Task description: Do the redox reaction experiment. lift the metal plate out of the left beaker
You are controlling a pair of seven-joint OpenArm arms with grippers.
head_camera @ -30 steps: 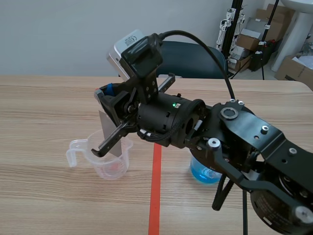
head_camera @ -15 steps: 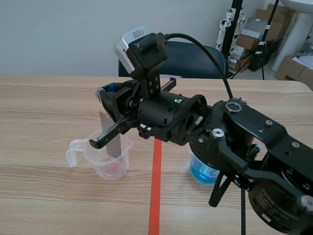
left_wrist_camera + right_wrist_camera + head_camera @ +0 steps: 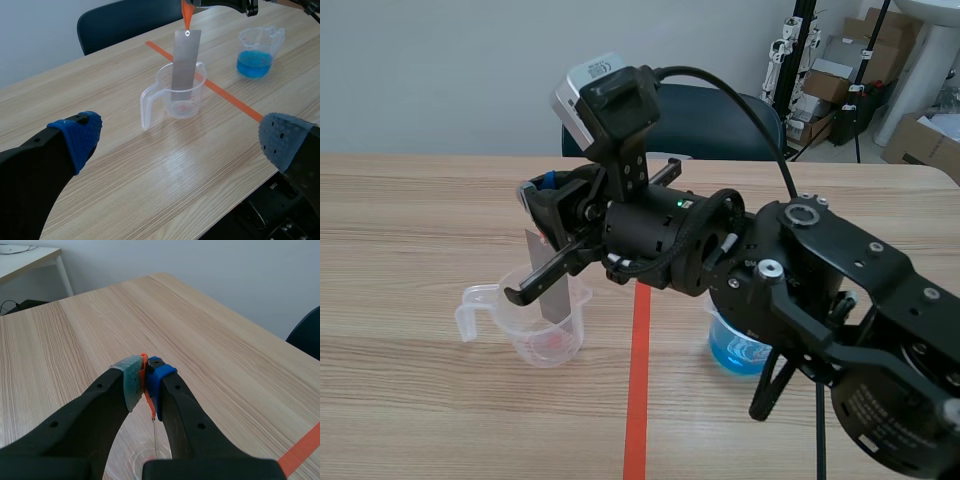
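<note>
**While your right pincer pinches the tab, the plate hangs with its foot in the left beaker**

You have a light wooden table (image 3: pixel 420 220) with an orange-red tape line (image 3: pixel 638 380) running away from the robot. The right arm (image 3: pixel 820 290) comes in low and reaches past the middle of the table. A dark chair (image 3: pixel 720 120) stands behind the far edge. Cardboard boxes (image 3: pixel 840 70) sit in the back corner, and their labels are too small to read.

Your left gripper (image 3: pixel 182 140) hangs well short of the beakers. Its fingers are spread wide and hold nothing.

The left beaker (image 3: pixel 175 97) is clear plastic with a handle and stands just beside the tape line. It has a faint reddish tint at the bottom. The second beaker (image 3: pixel 256 57) holds blue liquid and stands on the other side of the line, well apart from the first.

The metal plate (image 3: pixel 185 55) is a grey strip standing close to upright. Its lower end is inside the left beaker and most of its length is above the rim.

The right gripper (image 3: pixel 145 377) is closed directly over the beaker. Its pads clamp an orange tab (image 3: pixel 144 360) that joins the plate's top end.

The white camera (image 3: pixel 588 85) on the right wrist has a label, but the print is too small to read. A small green light (image 3: pixel 677 212) glows on the arm.
</note>
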